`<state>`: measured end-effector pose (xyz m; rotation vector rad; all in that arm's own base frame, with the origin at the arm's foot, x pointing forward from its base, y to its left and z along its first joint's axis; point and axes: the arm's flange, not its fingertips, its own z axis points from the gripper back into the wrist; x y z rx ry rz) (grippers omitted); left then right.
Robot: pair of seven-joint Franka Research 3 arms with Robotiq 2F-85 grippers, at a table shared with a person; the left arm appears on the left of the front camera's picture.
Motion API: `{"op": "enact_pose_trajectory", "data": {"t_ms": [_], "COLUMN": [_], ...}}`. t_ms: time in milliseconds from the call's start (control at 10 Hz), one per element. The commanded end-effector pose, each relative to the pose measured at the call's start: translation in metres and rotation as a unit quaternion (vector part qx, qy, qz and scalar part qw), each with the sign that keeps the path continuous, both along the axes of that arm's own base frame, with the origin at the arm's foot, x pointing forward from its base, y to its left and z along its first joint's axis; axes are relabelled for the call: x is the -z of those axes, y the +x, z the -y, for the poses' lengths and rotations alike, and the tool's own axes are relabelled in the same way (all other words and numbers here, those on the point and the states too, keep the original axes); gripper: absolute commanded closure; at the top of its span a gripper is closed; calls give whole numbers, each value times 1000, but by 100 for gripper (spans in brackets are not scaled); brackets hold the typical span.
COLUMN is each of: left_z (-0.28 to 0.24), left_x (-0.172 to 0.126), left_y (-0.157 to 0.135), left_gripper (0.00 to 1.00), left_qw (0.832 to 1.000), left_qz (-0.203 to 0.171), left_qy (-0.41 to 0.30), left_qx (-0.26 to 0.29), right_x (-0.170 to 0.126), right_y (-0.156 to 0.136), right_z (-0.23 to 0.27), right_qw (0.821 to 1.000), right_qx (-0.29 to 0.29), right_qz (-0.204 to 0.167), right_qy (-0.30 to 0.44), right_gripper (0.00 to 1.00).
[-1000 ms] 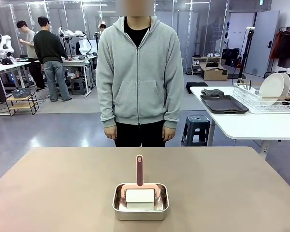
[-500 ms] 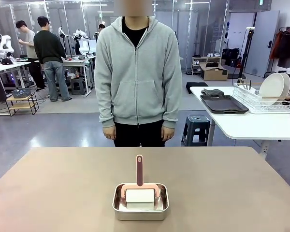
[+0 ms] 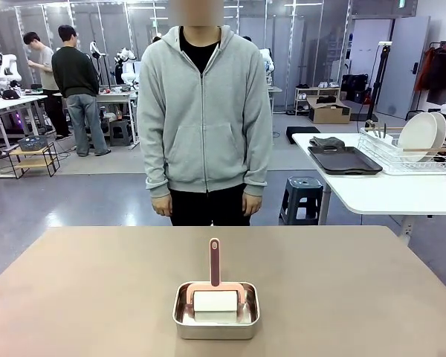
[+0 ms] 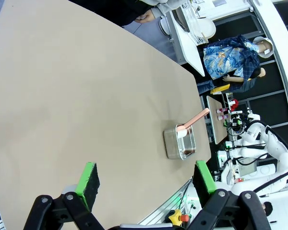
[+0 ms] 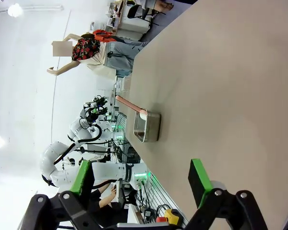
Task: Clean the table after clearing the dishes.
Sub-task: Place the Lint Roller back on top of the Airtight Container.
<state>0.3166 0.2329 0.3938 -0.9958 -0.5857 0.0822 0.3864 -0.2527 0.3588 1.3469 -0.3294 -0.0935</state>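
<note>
Robotics lab, likely: robot arms (image 3: 7, 71), workbenches (image 3: 11, 104).

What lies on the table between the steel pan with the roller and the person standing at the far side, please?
Only bare tabletop: in the front view, the table runs uninterrupted from the steel pan, past the roller's pink handle, to the person.

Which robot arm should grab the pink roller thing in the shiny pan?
Either, really. The pink-handled roller sits in the steel pan at the table's middle. The left gripper and right gripper are both open, empty and well back from it. I see no clear winner.
</note>
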Motion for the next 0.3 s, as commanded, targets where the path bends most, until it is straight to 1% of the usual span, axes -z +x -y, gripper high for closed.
{"op": "enact_pose_trajectory", "data": {"t_ms": [0, 200], "left_z": [-2, -2], "left_x": [-1, -1], "left_y": [-2, -2], "left_gripper": [0, 0], "left_qw": [1000, 1000], "left_qz": [3, 3], "left_qy": [-5, -5], "left_qx": [1, 1], "right_x": [-1, -1], "right_y": [-4, -4], "right_z": [1, 1], "right_qw": [1000, 1000], "right_qx": [-8, -8], "right_qz": [8, 8], "right_qy": [-1, -1], "right_gripper": [0, 0]}}
